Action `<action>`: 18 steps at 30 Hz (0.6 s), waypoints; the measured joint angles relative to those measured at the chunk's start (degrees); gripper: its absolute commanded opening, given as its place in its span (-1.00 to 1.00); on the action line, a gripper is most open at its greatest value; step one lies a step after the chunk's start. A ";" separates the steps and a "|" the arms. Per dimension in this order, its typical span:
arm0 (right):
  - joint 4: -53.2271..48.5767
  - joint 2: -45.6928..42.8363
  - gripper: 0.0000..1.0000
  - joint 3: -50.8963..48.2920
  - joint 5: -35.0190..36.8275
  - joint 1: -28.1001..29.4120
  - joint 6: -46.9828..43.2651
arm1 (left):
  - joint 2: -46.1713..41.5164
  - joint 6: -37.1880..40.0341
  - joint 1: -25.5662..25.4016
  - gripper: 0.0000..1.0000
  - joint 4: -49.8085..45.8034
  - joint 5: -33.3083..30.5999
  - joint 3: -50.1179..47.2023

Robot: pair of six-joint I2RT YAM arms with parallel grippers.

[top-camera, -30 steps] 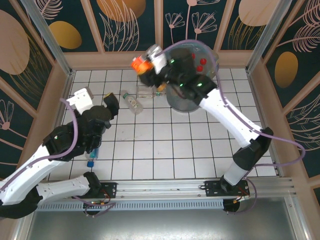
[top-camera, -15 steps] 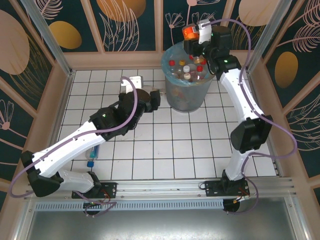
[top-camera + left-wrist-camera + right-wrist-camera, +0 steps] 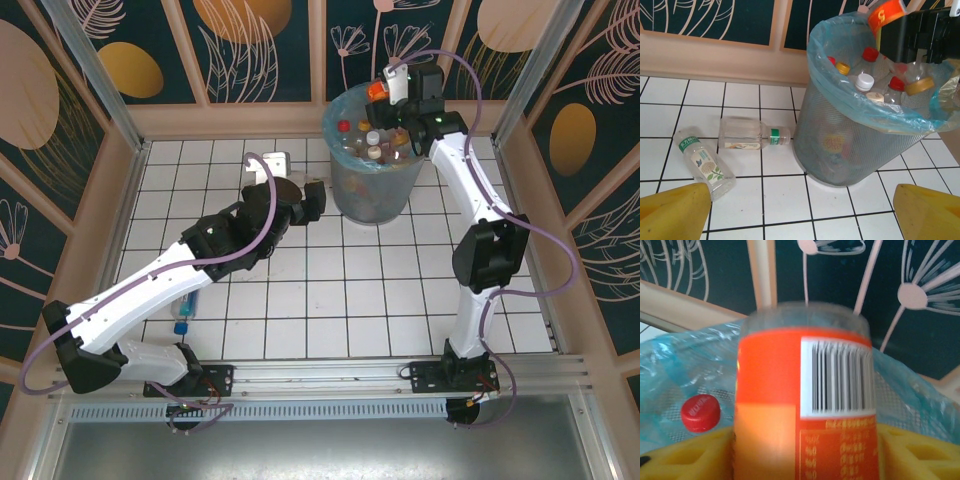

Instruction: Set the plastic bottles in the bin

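The grey mesh bin (image 3: 375, 195) with its light-blue bag stands at the back of the tiled floor and holds several bottles (image 3: 372, 138). Over its far rim my right gripper (image 3: 388, 88) is opening around an orange-labelled bottle (image 3: 805, 400); the yellow fingers (image 3: 685, 455) sit at both of its sides. My left gripper (image 3: 802, 215) is open and raised, just left of the bin (image 3: 840, 145). Two clear bottles lie ahead of it: one with a green band (image 3: 747, 140), one with a green label (image 3: 702, 162).
Another bottle with a blue cap (image 3: 185, 312) lies on the tiles beside the left arm's lower link. Wooden walls and metal posts close in the floor on three sides, and the bin stands near the back wall.
The right arm carried the orange-labelled bottle from left of the bin to above its far rim. The left arm swung from the left side toward the bin.
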 measured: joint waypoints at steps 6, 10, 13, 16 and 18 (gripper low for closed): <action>-1.75 0.74 0.48 0.94 2.71 0.22 -1.84 | -0.35 0.00 0.00 0.88 0.02 -0.22 0.00; -2.03 0.74 0.27 1.40 3.13 0.35 -2.62 | -0.42 0.00 0.00 0.88 0.00 -0.35 0.00; -2.21 0.74 0.16 1.70 3.10 0.35 -2.60 | -0.61 -0.04 0.00 0.88 -0.02 -0.46 0.00; -2.91 0.76 0.07 1.70 2.86 0.35 -2.58 | -0.81 -0.24 0.00 0.88 -0.04 -0.83 0.00; -3.45 0.76 0.05 1.70 2.43 0.35 -2.62 | -1.14 -0.39 0.00 0.89 -0.02 -1.22 -0.17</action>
